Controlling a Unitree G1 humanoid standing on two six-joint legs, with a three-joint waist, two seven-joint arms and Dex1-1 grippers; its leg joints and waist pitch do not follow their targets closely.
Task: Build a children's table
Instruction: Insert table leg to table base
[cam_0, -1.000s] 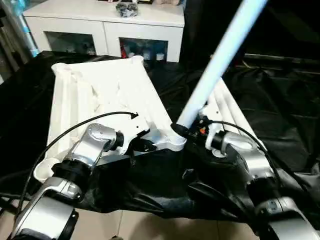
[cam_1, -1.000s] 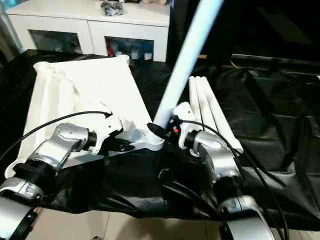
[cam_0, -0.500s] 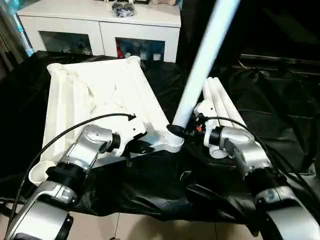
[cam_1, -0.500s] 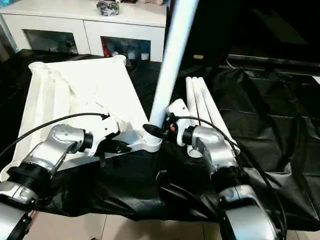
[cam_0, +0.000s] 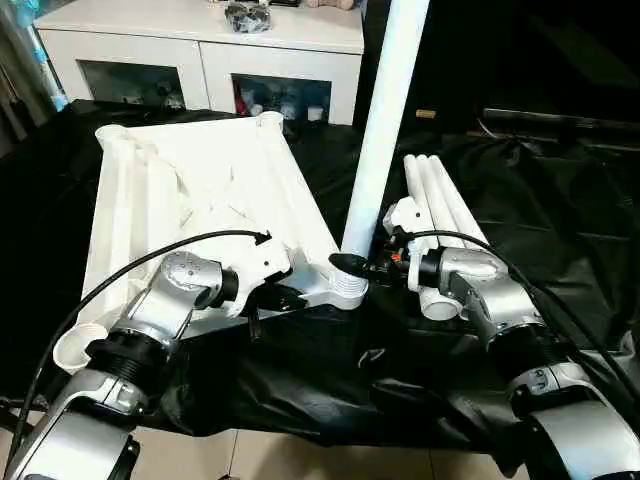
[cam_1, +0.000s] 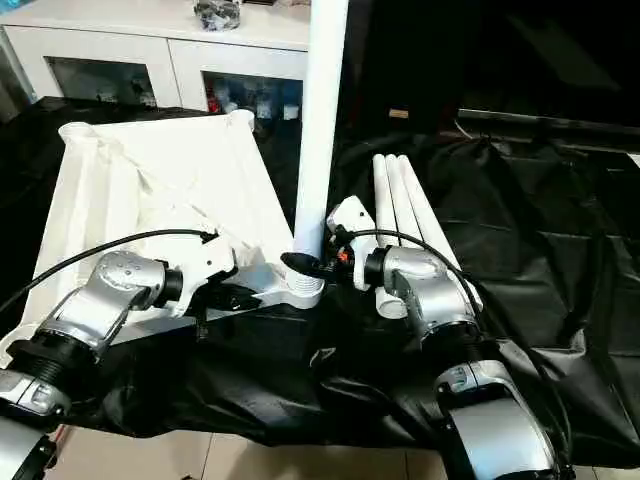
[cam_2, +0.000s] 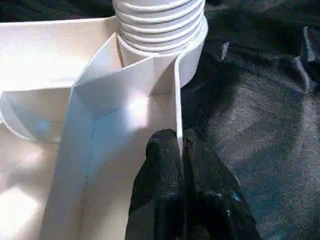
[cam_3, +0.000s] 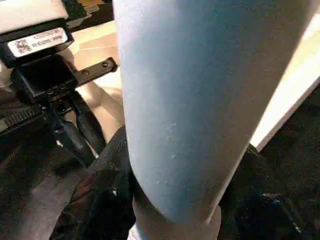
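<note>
Silver forearms (cam_0: 165, 305) trail black cables (cam_0: 130, 265) to black-fingered pincers.

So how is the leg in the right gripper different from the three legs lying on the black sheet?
The held leg stands nearly upright, its lower end at the tabletop's corner socket; the three legs lie flat, side by side. The right gripper grasps the held leg near its base; nothing holds the three. All four are long white tubes.

A white label (cam_3: 37, 41) with a small square code and a line of tiny print, too small to read, sits on the left gripper (cam_3: 65, 80).
</note>
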